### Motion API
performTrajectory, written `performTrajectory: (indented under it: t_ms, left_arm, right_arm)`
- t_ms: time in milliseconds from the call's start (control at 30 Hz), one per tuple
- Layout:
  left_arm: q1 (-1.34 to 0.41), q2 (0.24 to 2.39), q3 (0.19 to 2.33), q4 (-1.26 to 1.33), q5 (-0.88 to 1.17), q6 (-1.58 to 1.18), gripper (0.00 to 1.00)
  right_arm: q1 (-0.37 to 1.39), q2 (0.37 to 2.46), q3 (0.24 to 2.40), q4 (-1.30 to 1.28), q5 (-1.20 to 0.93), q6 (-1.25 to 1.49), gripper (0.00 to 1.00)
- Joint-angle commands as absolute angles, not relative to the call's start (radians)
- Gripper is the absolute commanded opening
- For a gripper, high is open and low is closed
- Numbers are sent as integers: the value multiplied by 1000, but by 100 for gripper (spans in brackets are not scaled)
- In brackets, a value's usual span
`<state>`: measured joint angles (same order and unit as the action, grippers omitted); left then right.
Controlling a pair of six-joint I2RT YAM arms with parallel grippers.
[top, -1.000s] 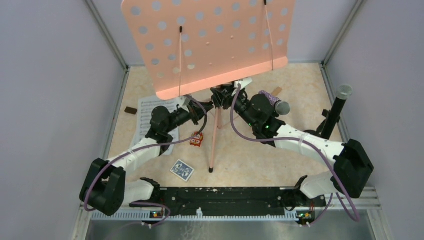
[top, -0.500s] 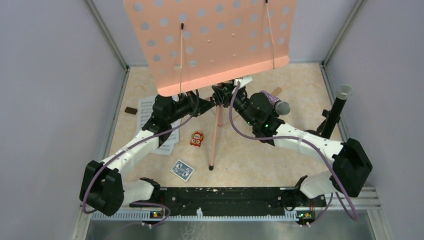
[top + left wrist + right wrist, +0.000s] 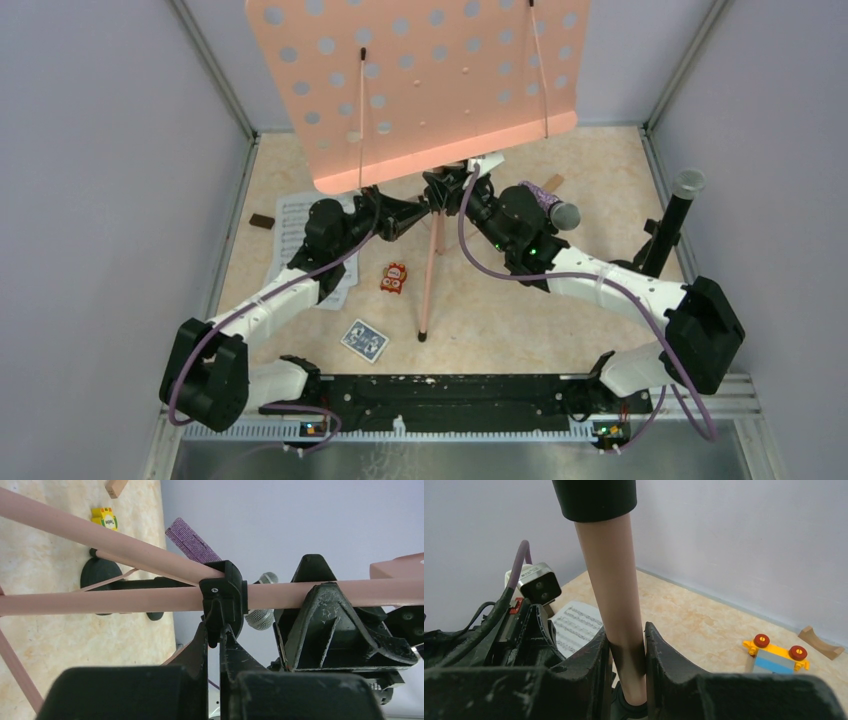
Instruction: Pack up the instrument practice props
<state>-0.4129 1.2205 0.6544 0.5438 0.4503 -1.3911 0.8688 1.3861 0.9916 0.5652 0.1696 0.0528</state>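
The salmon-pink perforated music rack (image 3: 420,80) stands at the back on tripod legs (image 3: 430,280). My right gripper (image 3: 452,196) is shut on its pink pole (image 3: 611,580), with the jaws tight on both sides (image 3: 626,650). My left gripper (image 3: 415,208) is shut on the lever of the black clamp collar (image 3: 223,595) where the legs join (image 3: 216,635). White sheet music (image 3: 300,235) lies on the left. A purple-glitter microphone (image 3: 548,203) lies behind my right wrist. A black grey-headed microphone (image 3: 685,195) stands in a holder at the right. A black round-based holder (image 3: 100,572) shows in the left wrist view.
A blue card pack (image 3: 364,340), a small red toy (image 3: 395,277) and a brown block (image 3: 262,221) lie on the floor. A yellow and blue toy (image 3: 776,655) and a wooden arch block (image 3: 821,642) lie near the back wall. Walls close in on three sides.
My left gripper has turned at the stand's clamp collar and stayed closed. The rack top shifted slightly. The right arm has stayed on the pole.
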Motion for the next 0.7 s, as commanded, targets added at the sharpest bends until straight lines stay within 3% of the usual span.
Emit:
performTrajectory:
  t_ms: [0, 67, 300, 533, 667]
  left_arm:
    - [-403, 1254, 647, 489, 361, -1494, 8]
    - [-402, 1255, 667, 487, 363, -1484, 17]
    - [-377, 1204, 691, 402, 384, -1349, 76]
    - [-336, 1025, 733, 97, 259, -981, 98]
    - [-335, 904, 686, 38, 153, -804, 99]
  right_arm:
    - [939, 1415, 990, 397, 58, 195, 0]
    - [939, 1415, 988, 399, 58, 196, 0]
    - [940, 1416, 992, 411, 66, 184, 0]
    - [940, 1421, 995, 443, 51, 200, 0]
    - [942, 1428, 1001, 447, 48, 205, 0]
